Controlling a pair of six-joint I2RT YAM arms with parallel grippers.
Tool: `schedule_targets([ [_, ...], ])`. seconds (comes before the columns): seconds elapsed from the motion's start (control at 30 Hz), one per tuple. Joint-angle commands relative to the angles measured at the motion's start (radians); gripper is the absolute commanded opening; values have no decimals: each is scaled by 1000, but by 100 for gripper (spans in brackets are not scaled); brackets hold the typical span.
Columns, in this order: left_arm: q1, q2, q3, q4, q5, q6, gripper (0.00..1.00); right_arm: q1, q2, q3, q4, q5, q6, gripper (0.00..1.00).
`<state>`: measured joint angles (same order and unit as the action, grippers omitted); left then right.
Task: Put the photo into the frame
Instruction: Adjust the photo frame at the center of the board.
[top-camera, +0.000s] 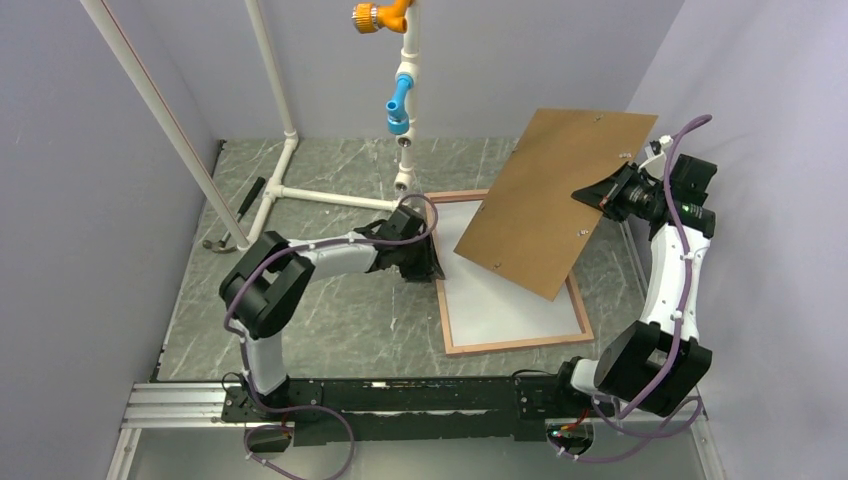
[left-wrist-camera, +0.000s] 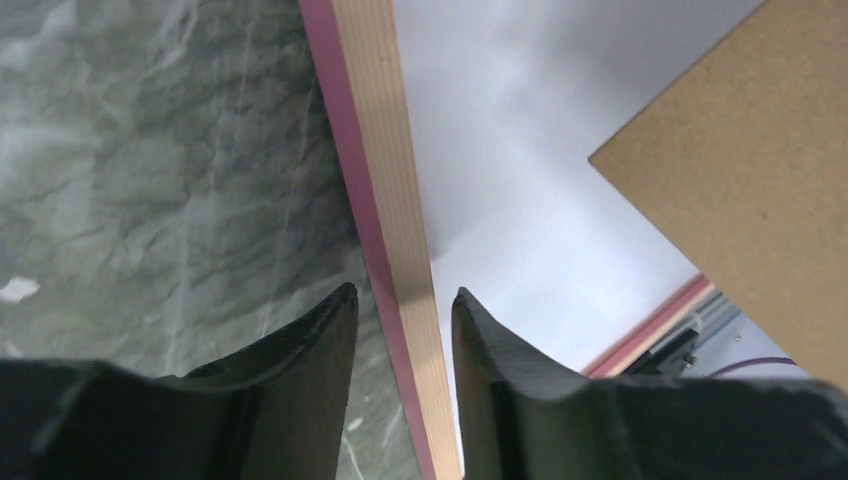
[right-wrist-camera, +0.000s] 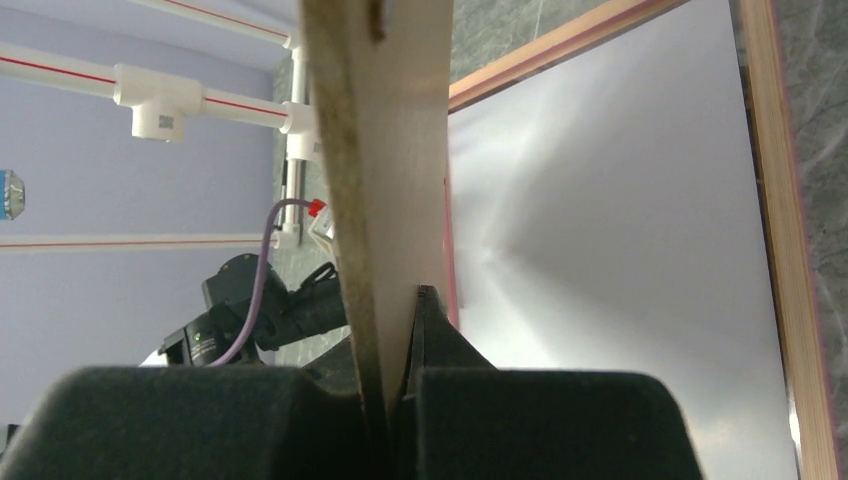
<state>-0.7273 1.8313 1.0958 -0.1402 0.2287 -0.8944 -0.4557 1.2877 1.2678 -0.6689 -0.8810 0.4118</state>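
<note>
The frame (top-camera: 515, 343) lies flat on the marble table, tan wood side up, pink showing on its outer edge (left-wrist-camera: 385, 150). A plain white surface (top-camera: 500, 300) fills its opening. No printed picture shows, so I cannot tell whether this is the photo face down. My left gripper (top-camera: 425, 262) stands astride the frame's left rail, its jaws (left-wrist-camera: 405, 292) partly open with a thin gap on each side. My right gripper (top-camera: 600, 197) is shut on the edge of the brown backing board (top-camera: 555, 195), holding it tilted above the frame's far right part (right-wrist-camera: 375, 150).
A white pipe stand (top-camera: 290, 130) with a blue fitting (top-camera: 398, 105) and an orange one rises at the back. A small black-handled tool (top-camera: 240, 215) lies by the left wall. Lilac walls close in on both sides.
</note>
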Motion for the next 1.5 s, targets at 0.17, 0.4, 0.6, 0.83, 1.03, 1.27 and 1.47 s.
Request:
schedule_targets([
  [0.17,-33,106,129,-128,-112,83,18,-8,14,33,34,-70,16,0],
  [0.4,21,114,246,-294,-187,259,5,-7,39,-13,64,-103,15,0],
  [0.6,71,108,273,-326,-128,408,38,5,58,-69,74,-134,1,0],
  [0.83,73,-31,173,-311,-83,377,68,46,19,-201,97,-182,14,0],
  [1.03,103,-124,89,-320,-83,362,59,91,-16,-317,82,-201,14,0],
  [1.27,135,-145,13,-269,-25,351,41,168,-80,-442,121,-201,75,0],
  [1.47,137,-132,-5,-241,-3,349,35,185,-82,-498,174,-180,96,0],
])
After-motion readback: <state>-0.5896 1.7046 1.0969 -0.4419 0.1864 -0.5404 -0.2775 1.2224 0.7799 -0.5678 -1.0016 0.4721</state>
